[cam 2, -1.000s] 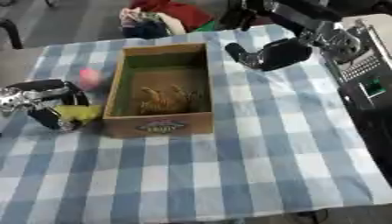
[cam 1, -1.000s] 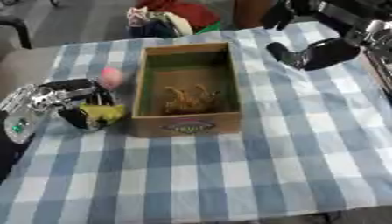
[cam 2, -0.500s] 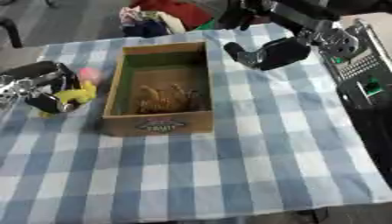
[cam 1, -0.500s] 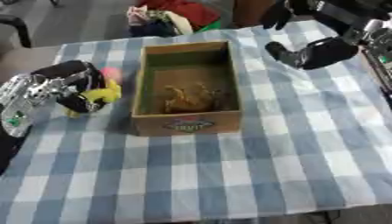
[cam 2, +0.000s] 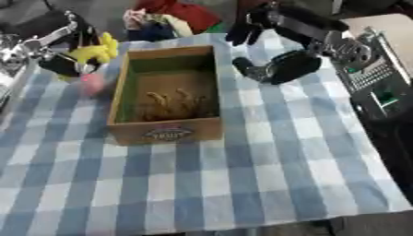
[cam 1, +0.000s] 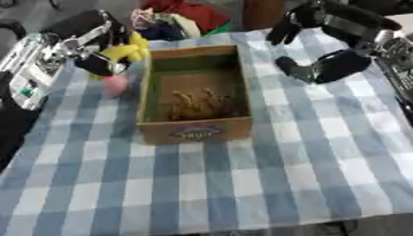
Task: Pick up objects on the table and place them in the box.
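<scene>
Left eye view: left hand (cam 1: 90,44) fingers grip yellow toy (cam 1: 127,49); rt hand (cam 1: 327,64) fingers relaxed.

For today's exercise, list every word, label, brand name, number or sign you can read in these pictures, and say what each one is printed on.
None can be read.
Oval label on the front wall of the box: some lettering, too blurred to read.
Green marks on the device at the right edge: unreadable.

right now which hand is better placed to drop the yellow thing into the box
The left hand. Its fingers are curled round the yellow soft object, lifted off the checked cloth just left of the open cardboard box. The right hand sits beyond the box's right side and holds nothing.
</scene>
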Controlling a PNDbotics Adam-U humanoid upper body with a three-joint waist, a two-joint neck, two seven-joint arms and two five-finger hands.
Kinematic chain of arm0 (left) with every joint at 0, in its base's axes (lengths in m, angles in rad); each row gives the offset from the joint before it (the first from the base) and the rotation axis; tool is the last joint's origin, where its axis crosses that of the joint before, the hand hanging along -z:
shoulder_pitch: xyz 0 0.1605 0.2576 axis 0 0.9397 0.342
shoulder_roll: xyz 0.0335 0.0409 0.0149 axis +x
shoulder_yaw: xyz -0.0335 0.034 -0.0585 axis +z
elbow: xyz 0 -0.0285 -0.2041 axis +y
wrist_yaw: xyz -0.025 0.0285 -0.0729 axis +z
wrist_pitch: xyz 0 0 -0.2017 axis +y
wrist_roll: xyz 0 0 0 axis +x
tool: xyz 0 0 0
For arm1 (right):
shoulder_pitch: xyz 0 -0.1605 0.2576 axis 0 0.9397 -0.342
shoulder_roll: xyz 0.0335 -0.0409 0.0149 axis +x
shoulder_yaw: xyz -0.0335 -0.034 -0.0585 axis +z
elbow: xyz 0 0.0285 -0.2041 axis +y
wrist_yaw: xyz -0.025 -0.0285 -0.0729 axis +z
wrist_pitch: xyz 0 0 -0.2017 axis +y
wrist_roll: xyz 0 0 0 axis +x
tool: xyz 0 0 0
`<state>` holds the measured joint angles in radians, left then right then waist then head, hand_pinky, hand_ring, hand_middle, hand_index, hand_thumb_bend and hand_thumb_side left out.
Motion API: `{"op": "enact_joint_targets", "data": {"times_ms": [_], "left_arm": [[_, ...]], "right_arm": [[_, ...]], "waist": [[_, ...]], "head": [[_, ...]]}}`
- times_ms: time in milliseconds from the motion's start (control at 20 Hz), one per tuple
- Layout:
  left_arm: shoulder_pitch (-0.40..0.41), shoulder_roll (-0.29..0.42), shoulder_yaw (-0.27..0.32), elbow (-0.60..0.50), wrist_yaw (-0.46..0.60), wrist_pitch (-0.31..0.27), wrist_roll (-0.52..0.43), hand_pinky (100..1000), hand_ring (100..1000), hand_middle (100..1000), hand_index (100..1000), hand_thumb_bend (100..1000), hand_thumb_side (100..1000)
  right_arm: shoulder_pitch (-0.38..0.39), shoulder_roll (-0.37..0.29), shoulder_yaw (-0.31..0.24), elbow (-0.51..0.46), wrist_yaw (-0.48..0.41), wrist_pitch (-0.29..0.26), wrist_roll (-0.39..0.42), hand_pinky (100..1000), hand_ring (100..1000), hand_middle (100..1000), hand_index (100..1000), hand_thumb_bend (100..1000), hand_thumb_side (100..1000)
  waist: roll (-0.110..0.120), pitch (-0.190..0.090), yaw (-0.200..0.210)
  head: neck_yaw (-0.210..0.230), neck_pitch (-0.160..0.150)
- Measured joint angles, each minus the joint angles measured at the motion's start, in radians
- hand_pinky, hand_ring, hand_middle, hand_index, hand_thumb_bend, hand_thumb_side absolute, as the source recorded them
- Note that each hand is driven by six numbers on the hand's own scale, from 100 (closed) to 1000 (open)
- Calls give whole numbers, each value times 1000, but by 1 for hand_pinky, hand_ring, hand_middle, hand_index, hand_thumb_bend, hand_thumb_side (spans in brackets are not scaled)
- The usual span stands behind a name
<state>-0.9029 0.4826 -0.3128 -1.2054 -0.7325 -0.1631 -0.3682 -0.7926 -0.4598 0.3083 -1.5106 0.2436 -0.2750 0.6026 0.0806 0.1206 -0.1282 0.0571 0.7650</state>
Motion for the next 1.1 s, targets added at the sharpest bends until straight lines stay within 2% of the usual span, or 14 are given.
{"op": "enact_joint_targets", "data": {"times_ms": [250, 300, 400, 450, 500, 650, 700, 800, 900, 1100], "left_arm": [[-14, -100, -16, 86, -24, -36, -10, 603, 507, 463, 621, 209, 100], [-14, -115, -17, 105, -25, -42, -9, 625, 574, 546, 682, 218, 100], [-13, -134, -17, 141, -21, -52, -6, 676, 671, 683, 783, 311, 100], [-13, -140, -17, 156, -19, -56, -2, 681, 679, 697, 790, 319, 100], [-13, -141, -17, 166, -19, -59, 1, 708, 737, 782, 835, 401, 100], [-13, -141, -10, 174, -29, -56, 20, 745, 805, 879, 893, 509, 100], [-13, -140, -6, 174, -38, -50, 29, 760, 835, 919, 916, 564, 149], [-13, -138, 0, 171, -58, -37, 44, 777, 855, 934, 926, 621, 194], [-13, -133, 11, 160, -76, -19, 67, 770, 844, 921, 916, 630, 199], [-10, -106, 50, 141, -119, 44, 149, 744, 775, 815, 861, 615, 166]], "right_arm": [[-1, 15, 15, 13, -6, -6, 30, 663, 707, 625, 762, 146, 326], [0, 16, 18, 15, -6, -7, 34, 662, 707, 626, 763, 143, 331], [1, 16, 19, 21, -6, -8, 43, 660, 706, 625, 763, 145, 328], [1, 16, 20, 24, -6, -8, 46, 660, 706, 625, 763, 146, 328], [1, 16, 20, 26, -6, -8, 49, 658, 704, 623, 761, 148, 321], [1, 17, 19, 26, -6, -9, 50, 656, 703, 621, 761, 150, 316], [1, 17, 19, 26, -6, -9, 49, 656, 702, 620, 761, 151, 314], [1, 17, 18, 26, -6, -9, 46, 657, 703, 621, 761, 150, 316], [1, 17, 18, 26, -6, -9, 45, 657, 702, 620, 760, 150, 317], [1, 17, 18, 26, -6, -8, 43, 656, 701, 619, 760, 149, 316]], "waist": [[-1, -2, -18], [-1, -2, -19], [-2, -3, -22], [-2, -3, -22], [-2, -3, -22], [-1, -4, -20], [0, -4, -19], [1, -5, -19], [1, -5, -18], [1, -5, -16]], "head": [[13, 0], [15, 0], [16, 0], [16, 0], [16, 0], [15, 0], [15, 0], [14, 0], [13, 0], [11, 0]]}}
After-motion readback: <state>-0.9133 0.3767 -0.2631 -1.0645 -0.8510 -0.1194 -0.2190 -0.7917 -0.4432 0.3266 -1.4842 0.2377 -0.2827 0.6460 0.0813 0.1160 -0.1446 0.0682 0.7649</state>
